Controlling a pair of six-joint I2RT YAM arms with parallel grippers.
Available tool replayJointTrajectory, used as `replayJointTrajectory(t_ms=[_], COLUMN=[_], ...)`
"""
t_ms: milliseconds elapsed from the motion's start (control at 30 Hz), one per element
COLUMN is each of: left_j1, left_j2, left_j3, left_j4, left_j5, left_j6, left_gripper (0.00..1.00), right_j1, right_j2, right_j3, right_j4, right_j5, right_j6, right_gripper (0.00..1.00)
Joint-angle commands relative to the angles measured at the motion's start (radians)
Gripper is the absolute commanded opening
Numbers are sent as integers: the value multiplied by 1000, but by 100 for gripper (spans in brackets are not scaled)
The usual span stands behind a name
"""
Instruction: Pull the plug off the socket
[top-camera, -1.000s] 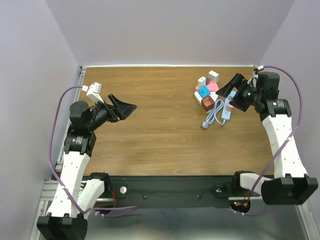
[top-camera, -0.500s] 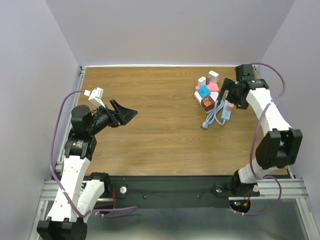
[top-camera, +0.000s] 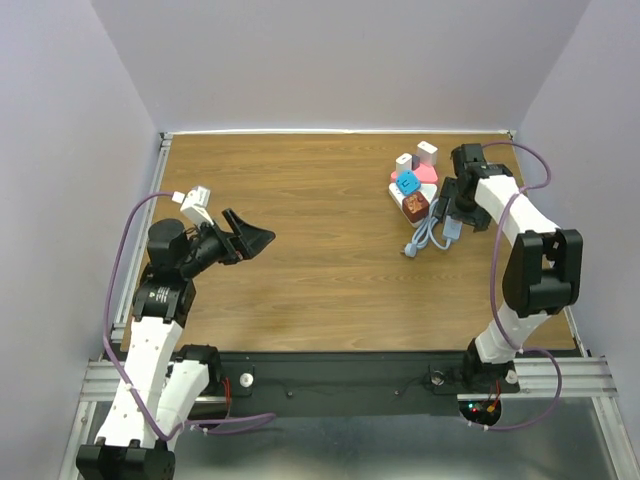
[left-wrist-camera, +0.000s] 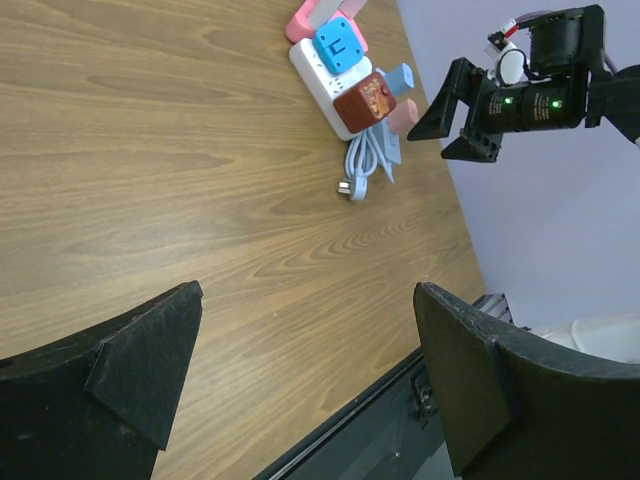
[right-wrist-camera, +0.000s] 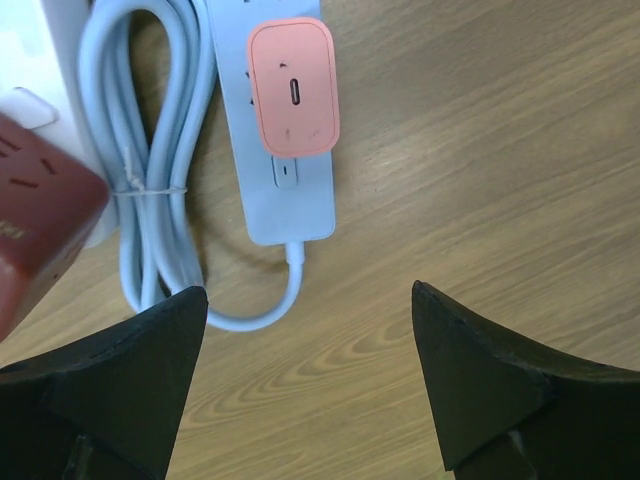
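While the left tool (left-wrist-camera: 308, 300) is hanging spread over the surface (left-wrist-camera: 200, 150), the right tool (right-wrist-camera: 310, 295) is hovering, equally spread, above the pink plug (right-wrist-camera: 293, 88) sitting in the blue socket strip (right-wrist-camera: 292, 200).

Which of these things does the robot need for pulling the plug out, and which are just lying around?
For the job:
right gripper
pink plug
light blue power strip it sits in

Just lying about:
white power strip
blue cube adapter
red-brown cube adapter
coiled cable
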Motion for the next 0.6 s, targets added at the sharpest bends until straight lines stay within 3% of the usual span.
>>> replayJointTrajectory(t_ms=[0, 100, 433, 567], left_j1=[-6, -6, -6, -6], left_j2=[3, 14, -1, -4], left_j3=[-10, -7, -5, -17], left_j4=[30, 28, -33, -35], left_j5=[-4, -3, -40, -47], left_j6=[31, 36, 68, 68], left_gripper=[98, 98, 98, 98], right_j1=[1, 1, 1, -1], right_j2=[48, 80, 185, 194], right_j3=[-9, 4, -23, -51], right_j4=[74, 89, 182, 220], right_j5=[30, 56, 71, 85], right_j6=[8, 18, 61, 77], right_gripper=[86, 85, 67, 66])
